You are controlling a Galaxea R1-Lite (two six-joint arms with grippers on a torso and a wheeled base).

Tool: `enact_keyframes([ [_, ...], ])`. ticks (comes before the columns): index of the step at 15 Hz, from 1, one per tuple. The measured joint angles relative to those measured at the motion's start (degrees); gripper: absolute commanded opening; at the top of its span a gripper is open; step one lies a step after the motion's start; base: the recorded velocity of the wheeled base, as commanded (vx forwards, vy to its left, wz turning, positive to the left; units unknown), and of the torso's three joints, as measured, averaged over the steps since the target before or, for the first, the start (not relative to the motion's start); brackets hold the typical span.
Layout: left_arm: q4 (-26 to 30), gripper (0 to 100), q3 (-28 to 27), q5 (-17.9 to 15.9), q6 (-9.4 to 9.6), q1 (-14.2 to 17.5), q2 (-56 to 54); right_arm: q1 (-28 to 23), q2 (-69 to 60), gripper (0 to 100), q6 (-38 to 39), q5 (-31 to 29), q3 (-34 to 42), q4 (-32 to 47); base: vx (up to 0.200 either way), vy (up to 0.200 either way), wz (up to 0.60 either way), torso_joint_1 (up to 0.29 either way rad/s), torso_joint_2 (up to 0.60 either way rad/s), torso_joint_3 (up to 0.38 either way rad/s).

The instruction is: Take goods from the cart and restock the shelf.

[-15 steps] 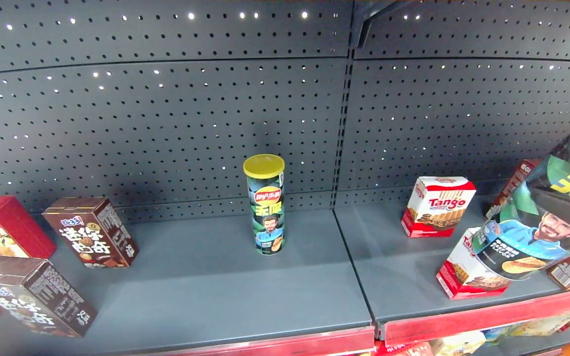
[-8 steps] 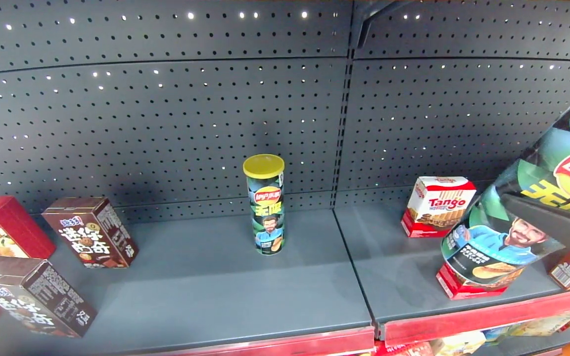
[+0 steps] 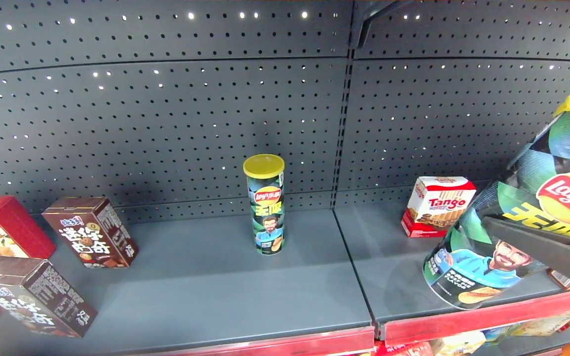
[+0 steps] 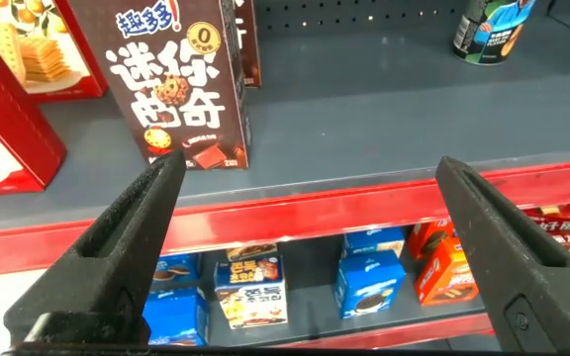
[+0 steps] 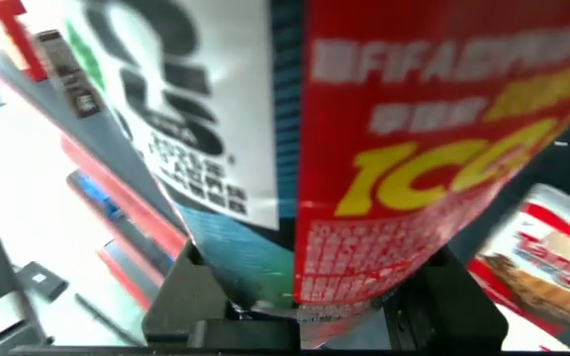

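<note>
The held chip can point(image 3: 493, 257) is hanging tilted at the right end of the shelf point(image 3: 206, 287), its yellow lid pointing up and to the right and its base dipping towards the red front edge point(image 3: 483, 316). Whether the base is touching the shelf board cannot be told. The right gripper point(image 5: 310, 307) is clamping the can around its middle, with one dark finger lying across the printed side and the other behind it; in the right wrist view the can point(image 5: 364, 148) is rising between the two fingers.

Just behind the held can, a white and red wafer box point(image 3: 438, 205) is standing near the pegboard back panel point(image 3: 166, 123). Well to the left of that, close to the seam between the two shelf sections, a second chip can point(image 3: 265, 205) of the same kind is standing upright with its yellow lid on.

Further left, a brown cookie box point(image 3: 92, 232) is standing upright, another brown box point(image 3: 32, 296) is standing nearer the front, and a red box point(image 3: 3, 230) is sitting at the far left edge.

The left gripper point(image 4: 312, 166) is hovering in front of the shelf's left part with its fingers spread wide and nothing between them. Below the red edge, blue packages point(image 4: 369, 282) are sitting on a lower shelf.
</note>
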Motion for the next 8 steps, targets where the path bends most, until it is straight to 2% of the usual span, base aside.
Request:
enact_keyframes([
  [3,0.0,100,0.0,-0.1,0.11,0.0,0.0,0.6,0.8,0,0.2,2.0,-1.9,3.7,0.000,0.000,0.00,0.000,0.00,0.000],
  [5,0.0,100,0.0,-0.1,0.17,-0.1,0.0,0.7,1.3,0,0.9,1.9,-4.2,10.0,0.000,0.000,0.00,0.000,0.00,0.000],
  [8,0.3,100,-0.1,-0.1,0.20,0.0,0.0,0.4,1.7,0,1.4,1.3,-5.1,10.9,0.000,0.000,0.00,0.000,0.00,0.000],
])
